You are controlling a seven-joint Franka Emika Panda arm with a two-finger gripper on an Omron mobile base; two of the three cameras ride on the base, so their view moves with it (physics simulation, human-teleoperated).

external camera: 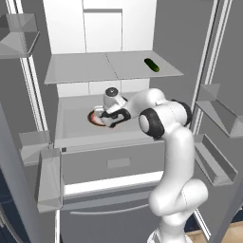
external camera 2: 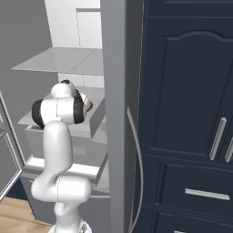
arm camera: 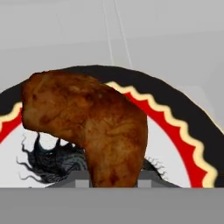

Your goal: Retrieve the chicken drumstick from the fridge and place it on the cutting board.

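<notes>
1. In the hand view the end effector (arm camera: 114, 183) sits at the bottom centre of the frame. Its two grey fingertips (arm camera: 82, 182) stand close on either side of the lower end of the chicken drumstick (arm camera: 87, 127), narrowly parted and seemingly closed on the meat, though the contact itself is partly hidden.
2. The chicken drumstick is a lumpy, curved piece with a mottled reddish-brown, roasted-looking skin. It is broad at the upper left of the hand view and tapers down towards the fingertips.
3. Behind it lies a round plate (arm camera: 183, 144) with a black outer rim, a red band edged in a cream scalloped line, a white centre and a dark, spiky drawing.
4. In the left base view the white arm reaches from the lower right into the fridge (external camera: 71, 28). The end effector (external camera: 108, 119) is low over the plate (external camera: 93, 118) on the pale grey middle shelf (external camera: 71, 121), left of centre in the frame.
5. On the upper shelf (external camera: 80, 69), at the upper right, lies a small dark green oblong vegetable (external camera: 152, 65).
6. In the right base view the grey fridge door edge (external camera 2: 119, 113) runs down the middle, with dark blue panelled cabinets (external camera 2: 186, 113) and silver bar handles to its right.
</notes>
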